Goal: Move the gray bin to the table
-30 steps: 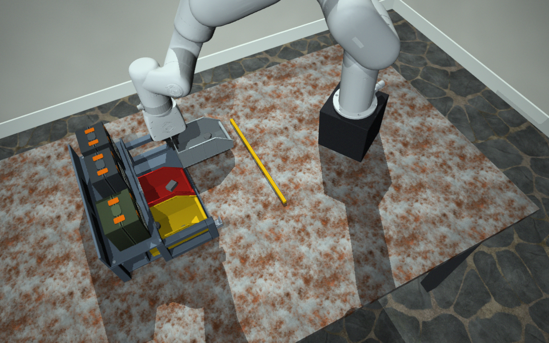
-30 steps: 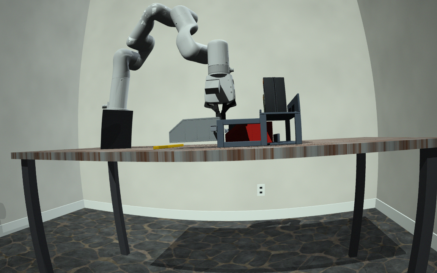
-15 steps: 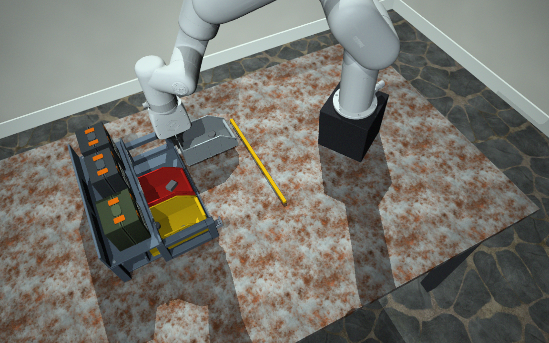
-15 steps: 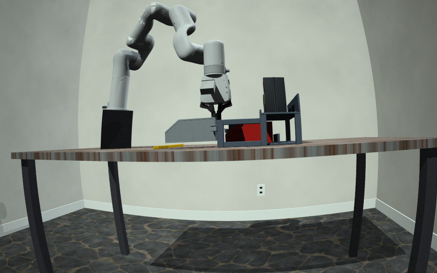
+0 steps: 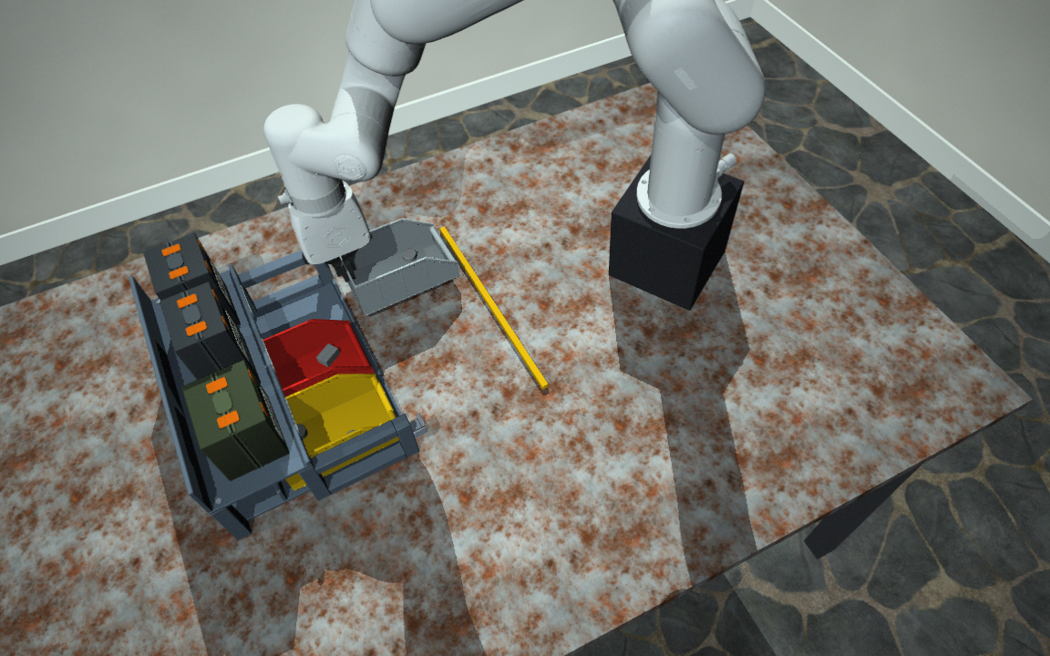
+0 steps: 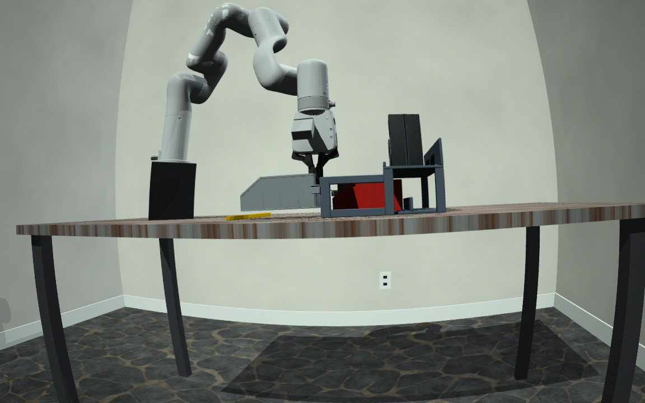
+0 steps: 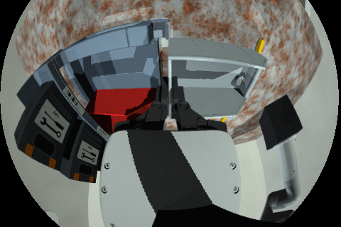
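Observation:
My gripper (image 5: 346,273) (image 6: 318,176) (image 7: 170,84) points down and is shut on the back wall of the gray bin (image 5: 406,285) (image 6: 279,192) (image 7: 217,47). The bin hangs roughly level in front of the shelf (image 5: 365,448) (image 6: 355,178) (image 7: 142,35). The exterior view shows its base a little above the table top. A small round part (image 5: 408,254) (image 7: 239,79) lies in it. The red bin (image 5: 341,334) (image 6: 370,195) (image 7: 124,99), with a gray block in it, and the yellow bin (image 5: 349,407) stand on the shelf, open fronts out.
A yellow bar (image 5: 496,313) (image 6: 248,216) (image 7: 260,45) lies on the table near the gray bin's open front. Two dark cases (image 5: 211,343) and a green case (image 5: 247,440) stand on the shelf's upper level. The robot's black base block (image 5: 659,261) (image 6: 172,190) stands beyond the bar.

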`<action>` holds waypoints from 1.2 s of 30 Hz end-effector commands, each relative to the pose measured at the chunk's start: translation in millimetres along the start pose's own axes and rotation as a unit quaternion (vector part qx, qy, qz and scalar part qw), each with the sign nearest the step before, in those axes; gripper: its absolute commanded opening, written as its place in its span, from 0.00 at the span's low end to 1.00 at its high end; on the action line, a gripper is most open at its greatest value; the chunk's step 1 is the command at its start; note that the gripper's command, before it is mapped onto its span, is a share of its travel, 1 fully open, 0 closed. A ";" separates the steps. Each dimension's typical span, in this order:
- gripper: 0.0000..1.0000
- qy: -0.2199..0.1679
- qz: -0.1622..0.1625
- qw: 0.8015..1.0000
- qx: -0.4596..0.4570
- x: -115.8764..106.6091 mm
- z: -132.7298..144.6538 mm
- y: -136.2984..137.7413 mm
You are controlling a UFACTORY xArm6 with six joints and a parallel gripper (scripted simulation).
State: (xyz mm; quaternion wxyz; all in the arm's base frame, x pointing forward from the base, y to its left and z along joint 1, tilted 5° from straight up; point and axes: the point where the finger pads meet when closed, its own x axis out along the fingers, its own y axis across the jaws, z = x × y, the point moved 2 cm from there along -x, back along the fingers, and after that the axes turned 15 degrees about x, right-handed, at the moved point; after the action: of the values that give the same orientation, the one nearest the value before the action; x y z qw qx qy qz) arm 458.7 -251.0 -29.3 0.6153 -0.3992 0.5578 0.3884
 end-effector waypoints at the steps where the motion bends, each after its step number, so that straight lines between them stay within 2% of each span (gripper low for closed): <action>1: 0.00 0.000 -0.003 1.000 0.000 -1.9 -0.3 -1.6; 36: 0.00 0.000 -0.003 1.000 0.000 13.9 -0.3 -1.8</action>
State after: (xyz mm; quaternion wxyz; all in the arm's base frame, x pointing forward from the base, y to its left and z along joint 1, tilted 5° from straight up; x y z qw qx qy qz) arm 459.7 -250.5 -44.9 0.6153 -0.3994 0.5577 0.3884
